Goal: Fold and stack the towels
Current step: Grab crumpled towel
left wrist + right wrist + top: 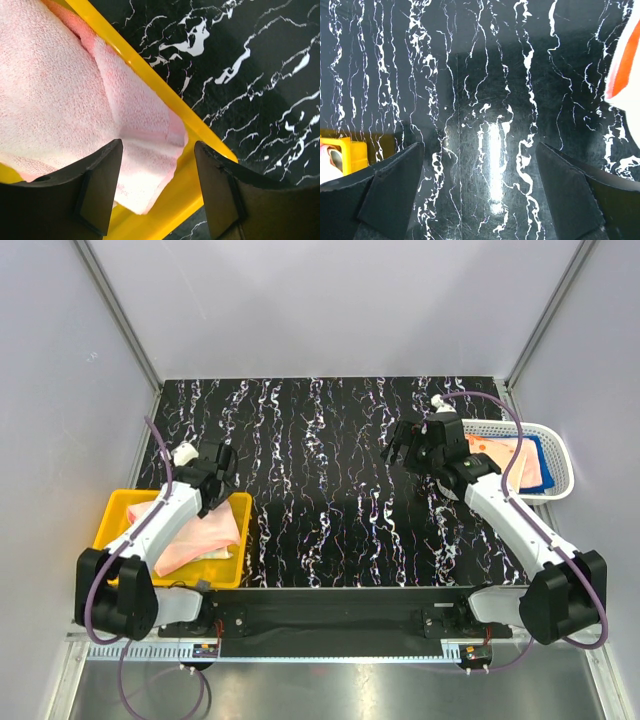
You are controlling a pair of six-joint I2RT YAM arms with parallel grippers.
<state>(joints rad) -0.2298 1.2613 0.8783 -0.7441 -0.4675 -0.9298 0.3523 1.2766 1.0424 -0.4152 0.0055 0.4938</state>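
The table is glossy black marble, streaked all over with thin white veins running lengthwise. On the left is a bright yellow bin, and the pink towel in it is a soft salmon shade, paler and finely speckled up close. On the right the basket is white mesh. Inside it I see a blue towel, a pale pink towel and a cream towel with orange marks. The arms are black and white, their cables purple.
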